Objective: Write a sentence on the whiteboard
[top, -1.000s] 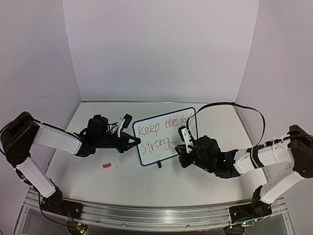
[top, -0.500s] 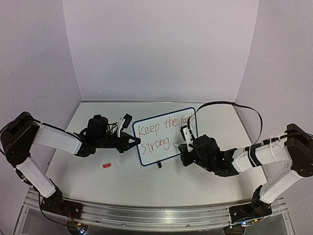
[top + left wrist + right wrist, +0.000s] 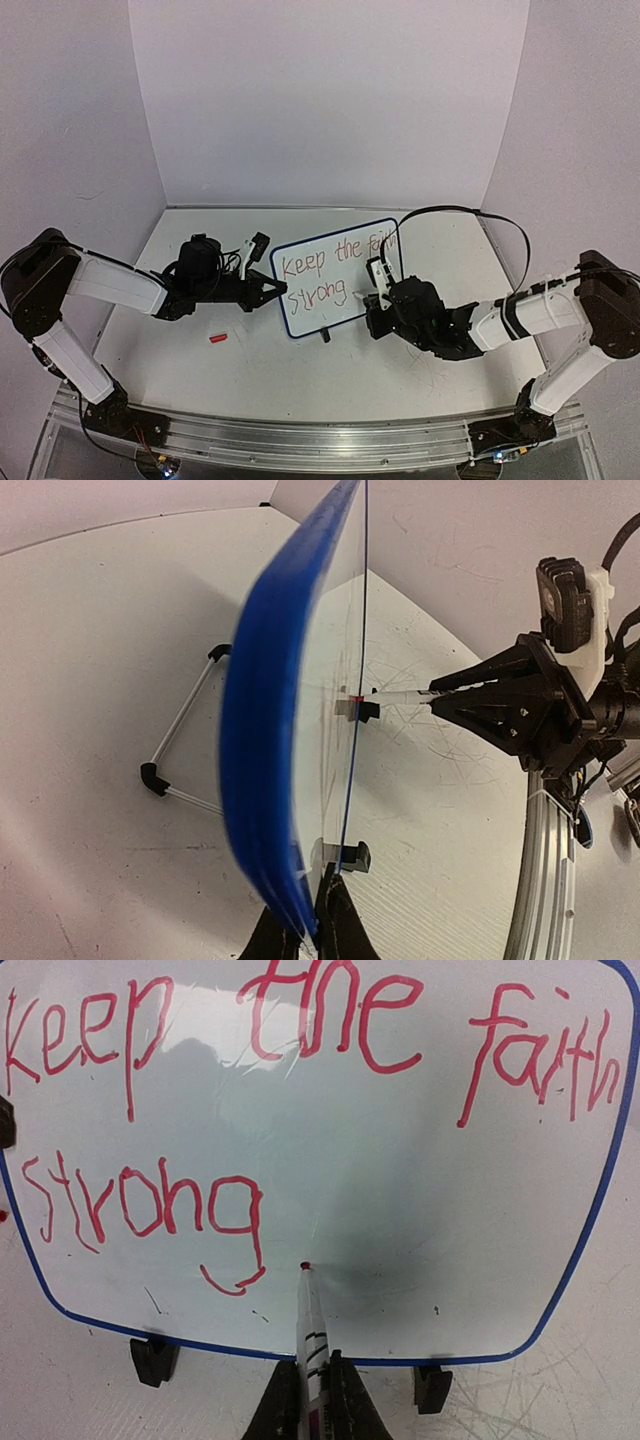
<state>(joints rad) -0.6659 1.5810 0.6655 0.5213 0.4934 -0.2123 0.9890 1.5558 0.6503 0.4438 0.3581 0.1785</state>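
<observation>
Red looping letters (image 3: 258,1230) cross glossy blue-rimmed whiteboard (image 3: 420,1210).

A: Logged: small rectangular white board with thin dark-blue rim (image 3: 430,1190); glossy face, grey shadow smudge low centre.
B: Confirmed. Thin red handwritten marker letters (image 3: 300,1020), two lines.
A: Slim white marker pen with red tip (image 3: 310,1322); black bands on barrel.
B: Two small black clip feet (image 3: 153,1358). Tiny red piece (image 3: 218,339) on scratched white tabletop (image 3: 300,385), grey scratches.
</observation>
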